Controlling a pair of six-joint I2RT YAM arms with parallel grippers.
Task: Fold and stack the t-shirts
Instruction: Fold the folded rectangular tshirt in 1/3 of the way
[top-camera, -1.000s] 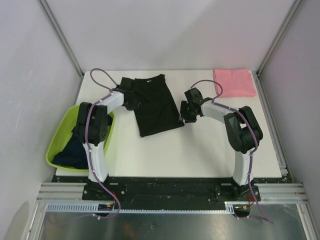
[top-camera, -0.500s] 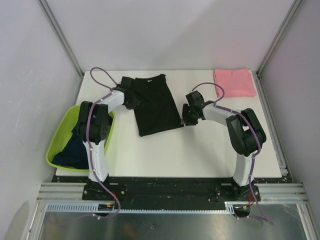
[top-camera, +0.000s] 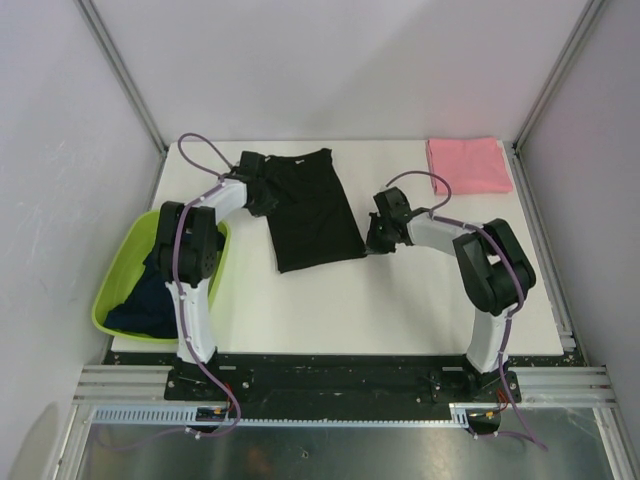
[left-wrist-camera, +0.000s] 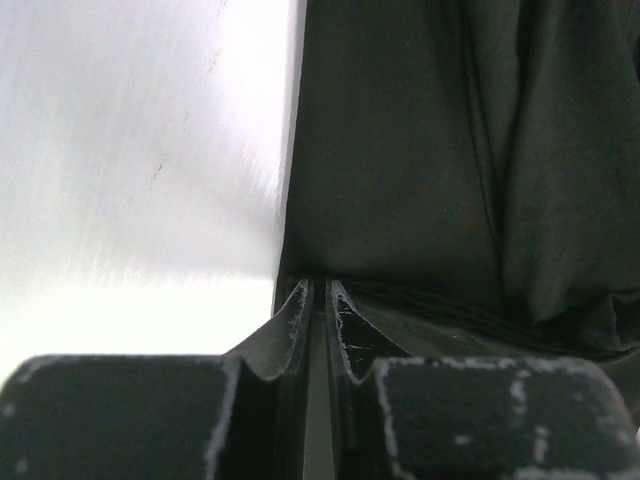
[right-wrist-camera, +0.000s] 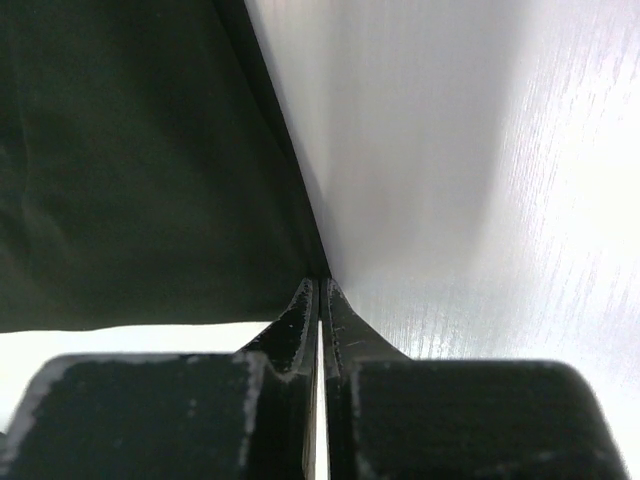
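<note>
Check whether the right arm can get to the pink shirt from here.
Probably yes: only bare table lies between the right pincer and the pink shirt. But that pincer is shut on the edge of the black shirt, so it must let go first.

White table (top-camera: 400, 300), pale grey walls (top-camera: 350, 60)

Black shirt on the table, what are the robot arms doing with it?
They are folding t-shirts. The black shirt lies flat on the table. The left gripper is pinching its left edge. The right gripper is shut right at its right edge, though I cannot tell if any cloth is caught. A pink shirt sits folded at the far right corner, and dark shirts wait in the green basin on the left.
</note>
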